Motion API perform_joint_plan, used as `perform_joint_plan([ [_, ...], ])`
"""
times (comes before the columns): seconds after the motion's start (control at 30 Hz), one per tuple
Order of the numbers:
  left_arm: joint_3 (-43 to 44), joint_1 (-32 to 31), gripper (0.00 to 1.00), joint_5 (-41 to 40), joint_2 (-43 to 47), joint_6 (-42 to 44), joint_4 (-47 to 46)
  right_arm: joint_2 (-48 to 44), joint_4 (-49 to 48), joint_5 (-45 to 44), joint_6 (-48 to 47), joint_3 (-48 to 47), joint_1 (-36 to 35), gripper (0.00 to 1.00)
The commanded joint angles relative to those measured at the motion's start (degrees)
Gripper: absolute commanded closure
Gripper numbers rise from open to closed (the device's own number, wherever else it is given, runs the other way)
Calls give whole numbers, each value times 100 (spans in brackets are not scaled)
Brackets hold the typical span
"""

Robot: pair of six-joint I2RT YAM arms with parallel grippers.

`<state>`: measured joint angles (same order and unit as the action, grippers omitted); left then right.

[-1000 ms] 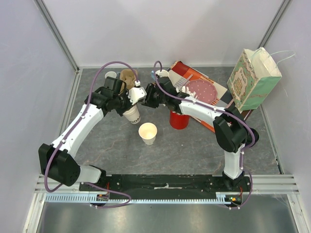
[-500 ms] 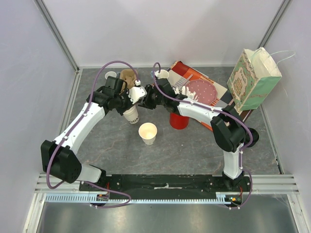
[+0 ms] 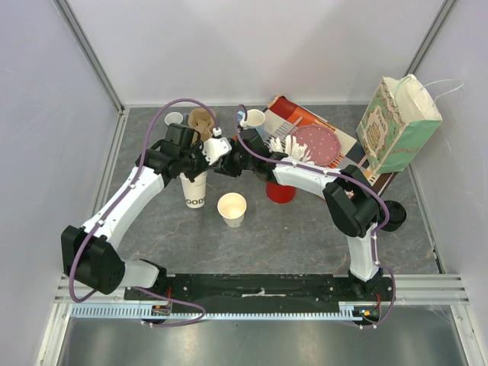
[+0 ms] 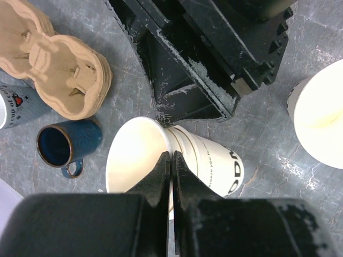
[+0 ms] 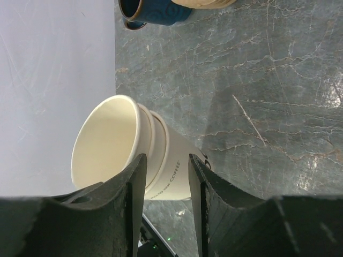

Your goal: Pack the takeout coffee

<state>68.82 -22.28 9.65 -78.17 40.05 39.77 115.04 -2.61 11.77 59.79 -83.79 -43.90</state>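
**Paper cup pinched at the rim by the left gripper; right gripper half open beside it**

Item 1. Paper cup (image 3: 194, 189): cream-white, dark lettering on the side, no lid on it. It is at the left-centre of the grey stone-patterned table (image 3: 305, 236), below the two wrists. The right wrist view shows extra rim lines under its lip, as if more cups are nested in it.

Item 2. Left gripper (image 4: 171, 156): fingers (image 4: 161, 179) pressed together with only the cup's wall between them, one inside the mouth and one outside. This is a firm pinch on the rim.

Item 3. Right gripper (image 5: 166, 160): fingers (image 5: 135, 184) partly apart, roughly halfway. The cup's upper body shows in the gap between them. Whether either finger touches the cup cannot be told. From above, this gripper sits just beside the left one, nose to nose.

Item 4. Second paper cup (image 3: 232, 208): upright, open mouth up, near the first and apart from both grippers.

Item 5. Cardboard carrier (image 4: 59, 75): tan moulded pulp, lying behind the held cup.

Item 6. Dark blue mug (image 4: 67, 144): upright, just beside the carrier.

Item 7. Red cup (image 3: 280, 191): under the right forearm.

Item 8. Paper bag (image 3: 396, 122): green patterned, standing at the far right.
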Motion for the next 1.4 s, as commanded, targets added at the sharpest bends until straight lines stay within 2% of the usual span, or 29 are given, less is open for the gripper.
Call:
perform_joint_plan([
  [0.0, -263, -83, 98, -42, 416, 125, -759, 27, -90, -122, -73, 20, -49, 55],
  [0.37, -597, -74, 98, -604, 478, 407, -1111, -473, 542, -596, -758, -401, -49, 49],
  [0.53, -790, -74, 98, -631, 601, 258, -1682, -729, 657, -877, -898, -401, 39, 47],
  [0.7, -1379, -101, 98, 422, 803, 301, -1868, -808, 788, -1019, -1057, -524, 83, 46],
  [0.87, -1836, -154, 98, 661, 803, 609, -1674, -782, 824, -1063, -1153, -533, 75, 46],
  [1.03, -1749, -197, 98, 731, 926, 618, -1297, -799, 832, -1089, -1233, -516, 83, 47],
  [1.2, -1513, -189, 98, 301, 1041, 189, -1349, -817, 859, -1124, -1312, -551, 83, 47],
  [1.37, -1029, -180, 98, 617, 1041, -138, -1138, -843, 964, -1133, -1391, -656, 83, 47],
])
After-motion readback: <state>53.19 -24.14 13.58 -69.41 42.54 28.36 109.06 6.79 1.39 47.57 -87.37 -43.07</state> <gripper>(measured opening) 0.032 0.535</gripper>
